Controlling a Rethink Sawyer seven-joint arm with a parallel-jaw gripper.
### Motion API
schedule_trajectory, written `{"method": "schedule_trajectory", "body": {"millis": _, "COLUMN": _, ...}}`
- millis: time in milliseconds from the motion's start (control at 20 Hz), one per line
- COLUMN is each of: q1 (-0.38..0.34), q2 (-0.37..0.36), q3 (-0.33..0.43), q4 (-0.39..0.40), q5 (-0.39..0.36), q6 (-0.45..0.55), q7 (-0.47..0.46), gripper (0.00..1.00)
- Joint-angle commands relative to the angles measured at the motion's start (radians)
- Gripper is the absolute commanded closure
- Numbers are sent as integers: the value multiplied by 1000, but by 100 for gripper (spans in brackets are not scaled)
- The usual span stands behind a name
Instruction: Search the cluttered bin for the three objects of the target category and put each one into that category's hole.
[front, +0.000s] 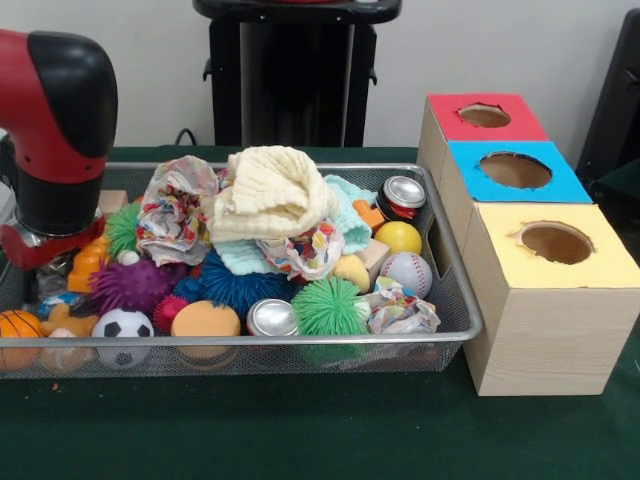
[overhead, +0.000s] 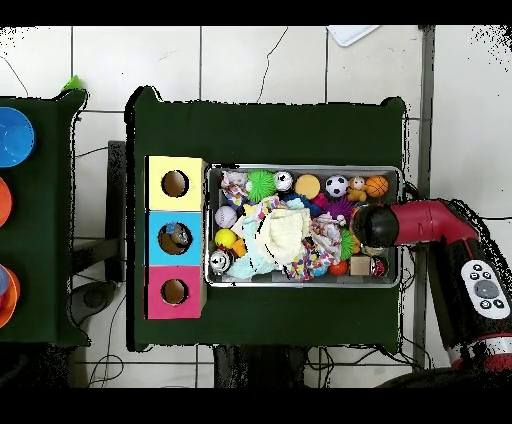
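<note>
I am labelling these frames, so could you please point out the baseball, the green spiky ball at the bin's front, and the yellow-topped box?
baseball (front: 406, 273): front view, its white middle.
green spiky ball (front: 329, 306): front view, centre of spikes.
yellow-topped box (front: 600, 262): front view, yellow top beside hole.

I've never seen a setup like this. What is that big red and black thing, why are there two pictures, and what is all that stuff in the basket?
The red and black thing is a robot arm. Its end effector, the part that grasps, is down among the toys, and I cannot tell whether it holds anything. One picture looks across the table; the other looks straight down, where the same arm reaches over one end of the wire bin. The bin is heaped with toys: a cream cloth, a baseball, a soccer ball, a green spiky ball, a can. Beside it stands a wooden box with a red hole, a blue hole and a yellow hole for sorting.
</note>
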Motion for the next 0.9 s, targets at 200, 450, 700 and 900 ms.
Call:
{"method": "schedule_trajectory", "body": {"millis": 200, "q1": -106, "q2": 154, "q3": 80, "q4": 43, "q5": 17, "q6": -268, "q7": -71, "gripper": 0}}
{"method": "schedule_trajectory", "body": {"millis": 450, "q1": -149, "q2": 169, "q3": 106, "q4": 63, "q5": 63, "q6": -298, "q7": -67, "gripper": 100}}
{"method": "schedule_trajectory", "body": {"millis": 700, "q1": -151, "q2": 147, "q3": 98, "q4": 73, "q5": 98, "q6": -256, "q7": -53, "gripper": 100}}
{"method": "schedule_trajectory", "body": {"millis": 900, "q1": -144, "q2": 118, "q3": 95, "q4": 85, "q5": 115, "q6": -224, "q7": -68, "gripper": 100}}
